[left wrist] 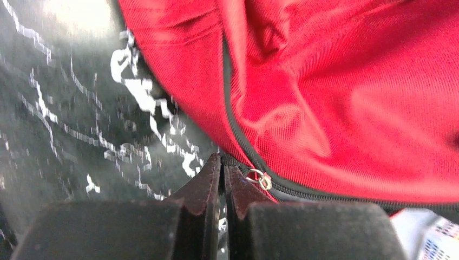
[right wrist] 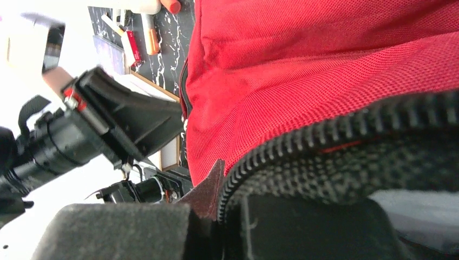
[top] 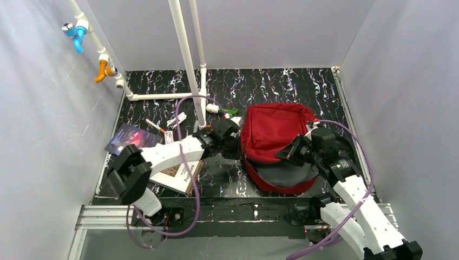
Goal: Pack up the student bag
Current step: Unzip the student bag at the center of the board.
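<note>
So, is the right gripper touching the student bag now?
Touching. The right wrist view shows the right gripper shut on the student bag: the black zipper edge runs down between its two fingers.

The bag (left wrist: 335, 92) runs off the top and right edges of both wrist views, its zip (right wrist: 335, 130) hides one finger of the right gripper (right wrist: 221, 187) at lower centre, the table (left wrist: 65, 124) blurs at the left wrist view's left, and the overhead's small items (top: 162, 125) left of centre include books and a pen.
</note>
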You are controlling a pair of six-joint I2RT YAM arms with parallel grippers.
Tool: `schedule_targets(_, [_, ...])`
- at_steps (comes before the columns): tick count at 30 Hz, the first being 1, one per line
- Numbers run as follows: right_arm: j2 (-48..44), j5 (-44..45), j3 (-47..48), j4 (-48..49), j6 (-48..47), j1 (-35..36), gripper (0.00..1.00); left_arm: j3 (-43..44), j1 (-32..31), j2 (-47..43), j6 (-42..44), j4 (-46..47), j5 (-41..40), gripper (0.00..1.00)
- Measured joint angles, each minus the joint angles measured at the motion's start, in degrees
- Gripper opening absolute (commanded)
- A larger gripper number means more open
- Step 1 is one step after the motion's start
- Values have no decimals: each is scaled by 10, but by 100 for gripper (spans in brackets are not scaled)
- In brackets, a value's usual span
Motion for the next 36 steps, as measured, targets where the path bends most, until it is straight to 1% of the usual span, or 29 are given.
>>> schedule_targets(3, [-10, -3, 5, -4, -21, 0, 1, 80, 8, 74, 38, -37, 0, 0])
schedule_targets(5, [-15, -6, 16, -5, -29, 0, 1, 116, 19, 108, 55, -51, 0, 0])
schedule_targets(9, [-23, -10, 23, 0, -33, 0, 1, 152, 41, 135, 74, -71, 19, 0])
schedule_targets(12, [-26, -16, 15, 23, -17, 0, 1, 182, 49, 143, 89, -90, 33, 0])
schedule_targets(13, [-26, -18, 11, 35, -8, -1, 1, 189, 50, 145, 92, -96, 35, 2])
schedule_targets(14, [-24, -21, 3, 54, 5, -2, 1, 201, 53, 148, 98, -106, 37, 13])
schedule_targets(16, [-10, -24, -12, 100, 33, -3, 1, 222, 57, 155, 109, -125, 37, 31])
schedule_targets(18, [9, -23, -15, 133, 53, -3, 1, 236, 63, 157, 116, -140, 36, 42])
schedule_targets(20, [37, -15, -13, 173, 66, -3, 1, 240, 67, 155, 120, -155, 36, 51])
schedule_targets(21, [44, -7, -12, 189, 70, -3, 1, 236, 70, 149, 122, -162, 35, 57])
schedule_targets(24, [48, 23, -9, 244, 78, -3, 1, 192, 73, 92, 126, -172, 36, 93])
schedule_targets(25, [51, 35, -7, 268, 78, -3, 1, 166, 73, 54, 125, -178, 37, 97])
schedule_targets(27, [65, 54, -3, 306, 75, -3, 1, 130, 72, -24, 124, -191, 39, 98])
schedule_targets(29, [98, 68, 6, 346, 65, -3, 1, 111, 72, -111, 121, -205, 39, 98])
schedule_targets(30, [122, 74, 12, 366, 59, -3, 1, 109, 72, -125, 122, -207, 39, 98])
schedule_targets(31, [196, 89, 32, 414, 39, -3, 1, 103, 72, -225, 118, -221, 35, 98])
schedule_targets(33, [235, 97, 50, 427, 22, -4, 1, 90, 72, -258, 107, -231, 12, 98])
schedule_targets(36, [330, 106, 132, 449, -14, -4, 1, 41, 72, -303, 76, -275, -43, 98])
